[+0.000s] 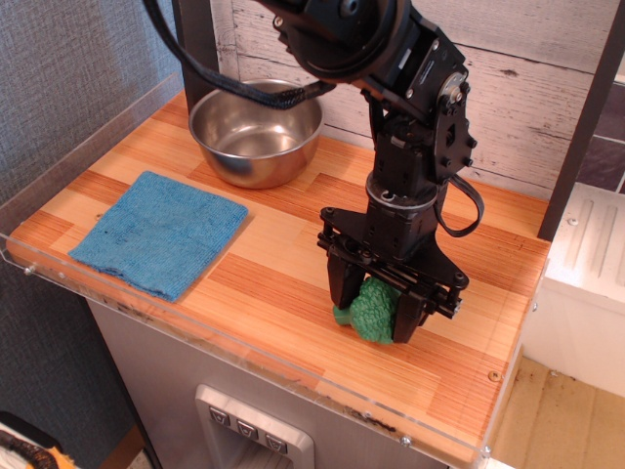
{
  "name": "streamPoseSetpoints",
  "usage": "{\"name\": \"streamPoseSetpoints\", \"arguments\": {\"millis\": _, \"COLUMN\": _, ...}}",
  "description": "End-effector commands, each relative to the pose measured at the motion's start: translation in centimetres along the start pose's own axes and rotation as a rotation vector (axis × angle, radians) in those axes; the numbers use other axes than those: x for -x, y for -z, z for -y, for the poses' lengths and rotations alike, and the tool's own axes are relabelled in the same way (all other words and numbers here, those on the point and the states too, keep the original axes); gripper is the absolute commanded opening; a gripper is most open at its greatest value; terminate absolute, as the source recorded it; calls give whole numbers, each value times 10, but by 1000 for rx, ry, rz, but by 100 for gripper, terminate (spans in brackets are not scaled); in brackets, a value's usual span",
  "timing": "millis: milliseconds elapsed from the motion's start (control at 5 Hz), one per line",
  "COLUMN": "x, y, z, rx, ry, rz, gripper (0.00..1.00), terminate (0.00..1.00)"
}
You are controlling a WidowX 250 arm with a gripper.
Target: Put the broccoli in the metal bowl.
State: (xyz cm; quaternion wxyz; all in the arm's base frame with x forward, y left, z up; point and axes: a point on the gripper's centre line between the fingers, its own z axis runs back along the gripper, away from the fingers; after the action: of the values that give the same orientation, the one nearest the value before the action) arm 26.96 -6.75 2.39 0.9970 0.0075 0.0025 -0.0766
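A striped wooden bench (273,264), edged with a clear plastic lip, carries the scene, and over its front right part the black robot arm (410,127) reaches down from the back wall. Toward the front left corner lies a blue cloth (161,233), flat and well apart from the action. At the back edge, left of centre, sits the metal bowl (256,130), empty and shining, its rolled rim facing up and its mouth far wider than the item meant for it. Near the front edge, right of centre, the gripper (374,311) stands upright with its two dark fingers drawn in against either side of the broccoli (371,311), which appears to rest on the wood or just at it; whether it has left the surface cannot be told. The jaws are narrowed to the width of the bumpy green head and seem to have it pinched. The toy looks light and probably firm moulded plastic or rubber, with a knobbly crown that should resist slipping, so a hold across the widest part of the head, as here, seems sounder than one on the short stem, which pokes out to the left.
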Motion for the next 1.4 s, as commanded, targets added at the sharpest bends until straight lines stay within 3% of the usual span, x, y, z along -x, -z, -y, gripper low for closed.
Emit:
{"name": "streamPoseSetpoints", "arguments": {"millis": 0, "x": -12, "y": -42, "z": 1, "rx": 49, "ry": 26, "rz": 85, "gripper": 0, "terminate": 0}}
{"name": "streamPoseSetpoints", "arguments": {"millis": 200, "x": -24, "y": -72, "z": -13, "rx": 75, "ry": 26, "rz": 136, "gripper": 0, "terminate": 0}}
{"name": "streamPoseSetpoints", "arguments": {"millis": 600, "x": -46, "y": -107, "z": -80, "rx": 21, "ry": -100, "rz": 184, "gripper": 0, "terminate": 0}}
{"name": "streamPoseSetpoints", "arguments": {"millis": 800, "x": -53, "y": -114, "z": -129, "rx": -27, "ry": -200, "rz": 193, "gripper": 0, "terminate": 0}}
{"name": "streamPoseSetpoints", "arguments": {"millis": 1200, "x": -64, "y": -99, "z": -181, "rx": -39, "ry": -297, "rz": 152, "gripper": 0, "terminate": 0}}
